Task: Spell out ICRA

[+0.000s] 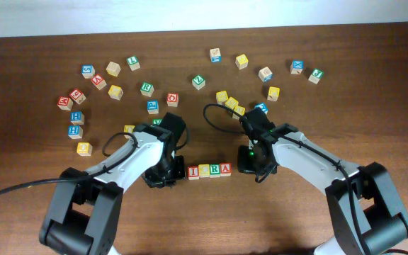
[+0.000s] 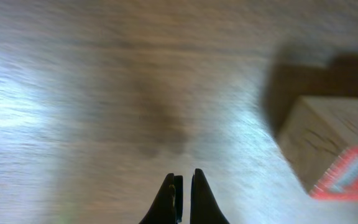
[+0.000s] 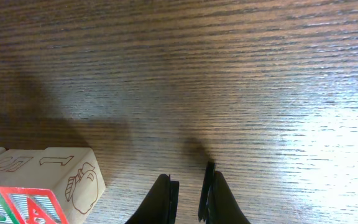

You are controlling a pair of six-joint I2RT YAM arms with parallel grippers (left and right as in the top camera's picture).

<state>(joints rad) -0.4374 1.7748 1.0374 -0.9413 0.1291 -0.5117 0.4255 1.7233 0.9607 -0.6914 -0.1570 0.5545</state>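
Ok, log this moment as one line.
row of blocks: placed, table centre | left gripper: shut, empty | right gripper: narrow gap, empty | spare blocks: scattered

My left gripper (image 2: 183,186) hangs over bare wooden tabletop (image 2: 104,93), its two dark fingertips nearly together with nothing between them. A wooden block (image 2: 331,140) with a red-printed face sits off to the right, blurred.

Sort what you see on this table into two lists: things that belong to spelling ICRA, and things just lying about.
Belongs to the job:
- row of four letter blocks between the arms
- left pincer, nearly shut, holding nothing
- right pincer, holding nothing

Lying about:
- scattered letter blocks across the far side of the table
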